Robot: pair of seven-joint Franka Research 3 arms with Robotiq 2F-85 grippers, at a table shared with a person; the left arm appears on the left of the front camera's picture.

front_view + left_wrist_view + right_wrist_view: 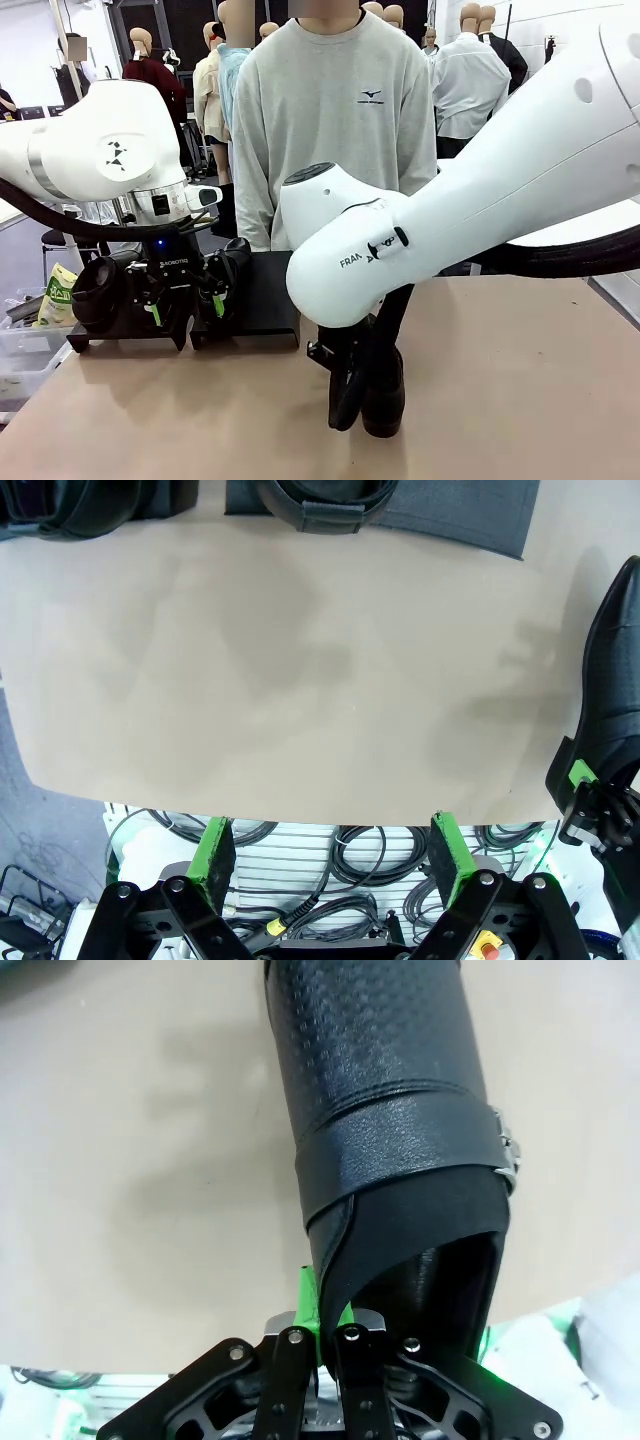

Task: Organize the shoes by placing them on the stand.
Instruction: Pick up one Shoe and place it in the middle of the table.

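Two black shoes sit on the low black stand [270,300]: one at its left end [95,290], one nearer the middle [235,262]. My left gripper [187,310] hangs open between them in front of the stand, holding nothing. In the left wrist view its green fingers [212,850] stand wide apart over the table's near edge, with both shoes [80,505] [320,505] at the top. My right gripper [325,1310] is shut on the rim of a third black shoe [400,1140]. That shoe [385,390] is held roughly level, toe to the far side, over the table's middle.
A person in a grey sweatshirt [335,110] stands behind the stand at the far side. A clear bin with a yellow-green packet [55,295] sits off the table's left. Cables [340,860] lie below the near edge. Bare tabletop [520,380] spreads to the right.
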